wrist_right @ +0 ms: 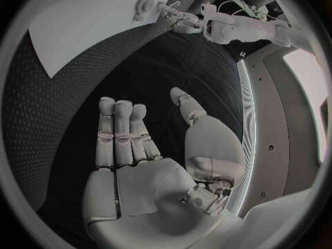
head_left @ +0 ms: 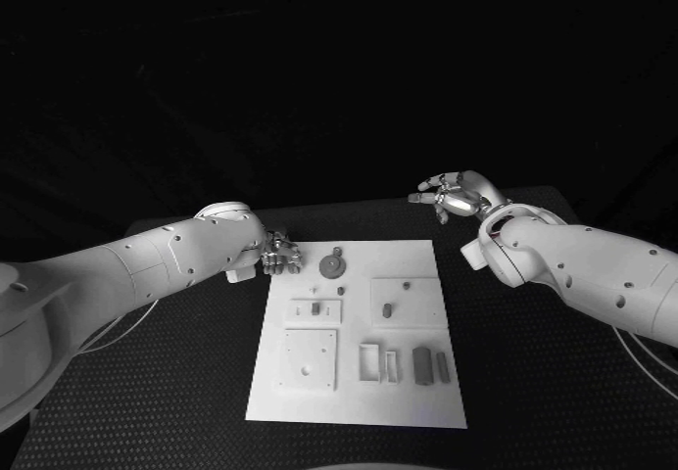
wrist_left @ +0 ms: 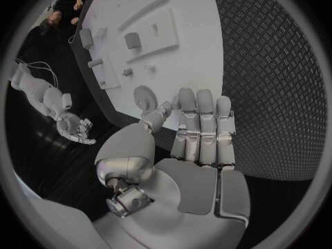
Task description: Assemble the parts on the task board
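Note:
The white task board (head_left: 410, 259) lies in the middle of the black table. A round disc part (head_left: 332, 264) sits near its far edge, two small pegs (head_left: 386, 310) stand in a raised square, and several long grey parts (head_left: 421, 363) lie near the front right. My left hand (head_left: 278, 255) hovers low at the board's far left corner, fingers straight and side by side (wrist_left: 201, 127), holding nothing; the disc (wrist_left: 145, 97) lies just beyond its fingertips. My right hand (head_left: 455, 194) is raised beyond the board's far right corner, palm flat and empty (wrist_right: 138, 149).
Raised white squares (head_left: 311, 357) with slots take up the board's left half. Black textured table (head_left: 537, 392) surrounds the board on all sides. In the right wrist view the board (wrist_right: 76, 27) and my left hand (wrist_right: 181, 21) lie far off.

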You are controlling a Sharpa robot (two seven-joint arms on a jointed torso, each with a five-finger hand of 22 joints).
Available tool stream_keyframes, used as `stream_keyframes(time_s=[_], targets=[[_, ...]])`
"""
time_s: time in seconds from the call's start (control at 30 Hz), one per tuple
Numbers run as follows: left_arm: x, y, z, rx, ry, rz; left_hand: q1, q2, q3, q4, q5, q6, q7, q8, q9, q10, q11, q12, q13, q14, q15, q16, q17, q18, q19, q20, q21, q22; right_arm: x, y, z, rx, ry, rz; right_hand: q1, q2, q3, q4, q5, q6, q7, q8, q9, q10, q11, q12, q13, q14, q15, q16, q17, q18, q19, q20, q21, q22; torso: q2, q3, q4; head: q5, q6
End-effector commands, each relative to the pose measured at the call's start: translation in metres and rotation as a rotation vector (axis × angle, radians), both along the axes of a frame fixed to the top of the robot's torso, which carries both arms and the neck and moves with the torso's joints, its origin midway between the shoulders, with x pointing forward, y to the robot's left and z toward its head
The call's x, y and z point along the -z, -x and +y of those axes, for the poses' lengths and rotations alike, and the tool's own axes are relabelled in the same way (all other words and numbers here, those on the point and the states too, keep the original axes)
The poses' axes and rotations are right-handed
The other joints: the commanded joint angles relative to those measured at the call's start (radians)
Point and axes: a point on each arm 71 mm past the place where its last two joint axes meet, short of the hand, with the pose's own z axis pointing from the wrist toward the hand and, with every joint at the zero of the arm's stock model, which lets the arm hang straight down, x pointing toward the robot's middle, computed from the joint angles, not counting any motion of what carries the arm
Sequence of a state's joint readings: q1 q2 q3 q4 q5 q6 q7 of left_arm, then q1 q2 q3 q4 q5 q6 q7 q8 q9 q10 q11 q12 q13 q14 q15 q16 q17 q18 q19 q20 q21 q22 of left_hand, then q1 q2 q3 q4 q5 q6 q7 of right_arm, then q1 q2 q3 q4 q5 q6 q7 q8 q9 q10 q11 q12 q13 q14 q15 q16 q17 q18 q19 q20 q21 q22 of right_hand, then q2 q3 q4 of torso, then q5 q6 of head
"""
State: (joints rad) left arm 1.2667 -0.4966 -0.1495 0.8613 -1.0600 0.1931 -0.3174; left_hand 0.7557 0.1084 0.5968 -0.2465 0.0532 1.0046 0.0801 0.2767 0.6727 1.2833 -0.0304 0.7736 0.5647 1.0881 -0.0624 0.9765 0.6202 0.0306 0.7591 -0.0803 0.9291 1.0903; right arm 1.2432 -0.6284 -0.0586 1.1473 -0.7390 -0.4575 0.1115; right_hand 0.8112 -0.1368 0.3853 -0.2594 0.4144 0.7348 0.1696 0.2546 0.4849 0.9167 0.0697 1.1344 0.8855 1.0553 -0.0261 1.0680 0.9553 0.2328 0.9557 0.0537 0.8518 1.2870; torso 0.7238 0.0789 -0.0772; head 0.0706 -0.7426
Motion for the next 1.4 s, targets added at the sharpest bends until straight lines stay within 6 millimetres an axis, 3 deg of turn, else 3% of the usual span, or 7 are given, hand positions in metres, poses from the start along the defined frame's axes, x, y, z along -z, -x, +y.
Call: stream_keyframes(time_s=[0.03, 0.1, 0.27, 0.6, 1.1, 1.4], targets=[[0.001, 0.002, -0.002, 0.009, 0.022, 0.018, 0.012, 0.021, 0.003, -0.015, -0.003, 0.032, -0.006, 0.019, 0.01, 0.015, -0.006, 0.001, 0.003, 0.01, -0.001, 0.002, 0.003, -0.005, 0.002, -0.077, -0.004, 0.003, 0.0, 0.0, 0.001, -0.012, 0.0, 0.001, -0.001, 0.007, 0.001, -0.002, 0.002, 0.029, 0.024, 0.005, -0.001, -0.135, 0.014, 0.004, -0.001, -0.008, 0.002, 0.006, -0.001, 0.029, -0.003, 0.003, -0.006, 0.001, 0.0, -0.0005, -0.0005, 0.0, -0.002], [0.001, 0.002, -0.002, 0.005, 0.03, 0.02, 0.019, 0.022, 0.006, -0.024, -0.003, 0.049, -0.014, 0.029, 0.016, 0.021, -0.013, 0.004, 0.005, 0.017, -0.004, 0.006, 0.006, -0.004, 0.01, -0.08, -0.002, 0.006, 0.0, 0.0, 0.002, -0.012, 0.0, 0.001, -0.001, 0.007, 0.001, -0.002, 0.002, 0.029, 0.024, 0.005, -0.001, -0.135, 0.014, 0.004, -0.002, -0.008, 0.002, 0.006, -0.002, 0.029, -0.003, 0.003, -0.007, 0.001, 0.0, -0.0005, -0.0005, 0.0, -0.002], [0.0, 0.002, 0.003, -0.024, 0.061, 0.012, 0.05, -0.003, 0.056, -0.012, -0.004, 0.076, -0.026, 0.044, 0.028, 0.042, -0.024, 0.015, 0.012, 0.038, -0.013, 0.019, 0.013, 0.0, 0.031, -0.087, 0.004, 0.011, 0.0, 0.0, 0.002, -0.013, 0.0, 0.001, -0.002, 0.008, 0.001, -0.001, 0.003, 0.029, 0.024, 0.005, -0.002, -0.136, 0.014, 0.005, -0.003, -0.008, 0.002, 0.007, -0.002, 0.029, -0.003, 0.003, -0.007, 0.001, 0.001, -0.0002, 0.0008, 0.001, -0.003], [-0.004, 0.009, 0.016, -0.108, 0.162, -0.012, 0.051, -0.002, 0.067, -0.008, -0.004, 0.09, -0.032, 0.051, 0.034, 0.058, -0.031, 0.018, 0.014, 0.053, -0.016, 0.025, 0.017, 0.001, 0.044, -0.091, 0.009, 0.017, 0.0, 0.0, 0.0, -0.01, 0.0, 0.001, -0.004, 0.008, 0.0, 0.0, 0.004, 0.029, 0.024, 0.005, -0.002, -0.136, 0.014, 0.006, -0.004, -0.009, 0.002, 0.008, -0.003, 0.029, -0.003, 0.003, -0.007, 0.002, -0.001, 0.0003, 0.0009, 0.003, -0.003], [-0.017, 0.044, 0.013, -0.084, 0.258, -0.092, 0.059, -0.018, 0.081, -0.017, -0.003, 0.11, -0.042, 0.055, 0.039, 0.092, -0.042, 0.017, 0.015, 0.086, -0.028, 0.03, 0.019, 0.006, 0.073, -0.102, 0.015, 0.024, 0.0, 0.001, -0.002, -0.008, -0.001, 0.003, -0.006, 0.008, 0.0, 0.002, 0.005, 0.029, 0.024, 0.006, -0.003, -0.137, 0.014, 0.008, -0.007, -0.009, 0.002, 0.008, -0.004, 0.029, -0.003, 0.003, -0.008, 0.002, 0.0, 0.001, 0.0017, 0.012, -0.004], [-0.02, 0.066, 0.009, -0.053, 0.154, -0.179, 0.064, -0.029, 0.085, -0.012, -0.003, 0.121, -0.047, 0.055, 0.04, 0.113, -0.047, 0.019, 0.018, 0.106, -0.035, 0.033, 0.02, 0.008, 0.092, -0.108, 0.018, 0.028, 0.0, 0.001, -0.005, -0.005, 0.0, 0.004, -0.008, 0.008, 0.0, 0.003, 0.006, 0.029, 0.024, 0.006, -0.003, -0.137, 0.014, 0.009, -0.008, -0.009, 0.002, 0.009, -0.006, 0.029, -0.002, 0.003, -0.009, 0.003, -0.001, 0.0011, 0.0008, 0.016, -0.007]])
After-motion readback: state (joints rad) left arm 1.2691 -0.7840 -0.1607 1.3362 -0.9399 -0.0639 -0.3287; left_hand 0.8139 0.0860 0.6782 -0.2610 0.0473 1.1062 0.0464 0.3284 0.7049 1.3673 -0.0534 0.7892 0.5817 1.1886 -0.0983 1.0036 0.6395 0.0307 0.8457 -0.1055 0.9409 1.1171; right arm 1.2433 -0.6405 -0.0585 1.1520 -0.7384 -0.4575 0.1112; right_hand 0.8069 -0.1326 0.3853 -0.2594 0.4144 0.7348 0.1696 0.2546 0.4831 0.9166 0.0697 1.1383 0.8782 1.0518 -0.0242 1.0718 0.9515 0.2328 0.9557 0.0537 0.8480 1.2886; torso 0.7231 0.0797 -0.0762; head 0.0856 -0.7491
